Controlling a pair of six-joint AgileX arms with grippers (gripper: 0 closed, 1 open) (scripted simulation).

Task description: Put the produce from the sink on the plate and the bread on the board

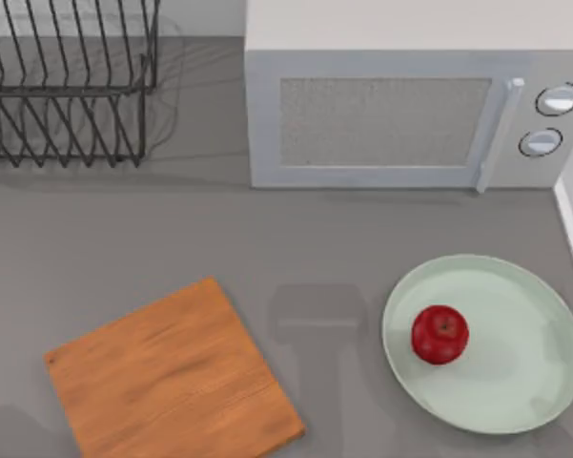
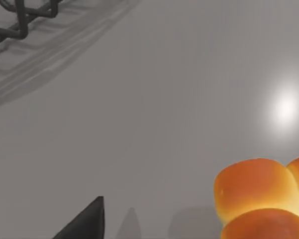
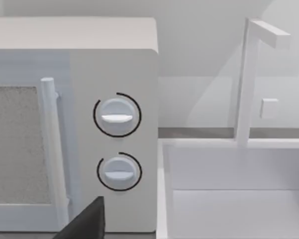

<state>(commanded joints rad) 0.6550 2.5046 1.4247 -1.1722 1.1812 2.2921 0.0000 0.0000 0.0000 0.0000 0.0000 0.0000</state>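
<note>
apple (image 1: pixel 439 334) on plate (image 1: pixel 524 382), bread (image 2: pixel 261 199) cut off — board (image 1: pixel 172 377) bare

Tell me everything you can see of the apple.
The apple is small, round and glossy red, with a dimpled top and a short dark stem, sitting upright. It rests on the pale green plate, left of the plate's middle and well inside the shallow rim, at the table's right in the top view. Only the plate touches it; no gripper is near it. It looks whole and unmarked, far smaller than the plate.

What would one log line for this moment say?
apple: on plate | bread: on counter beside left gripper, not on board | board: bare | sink: empty
</note>
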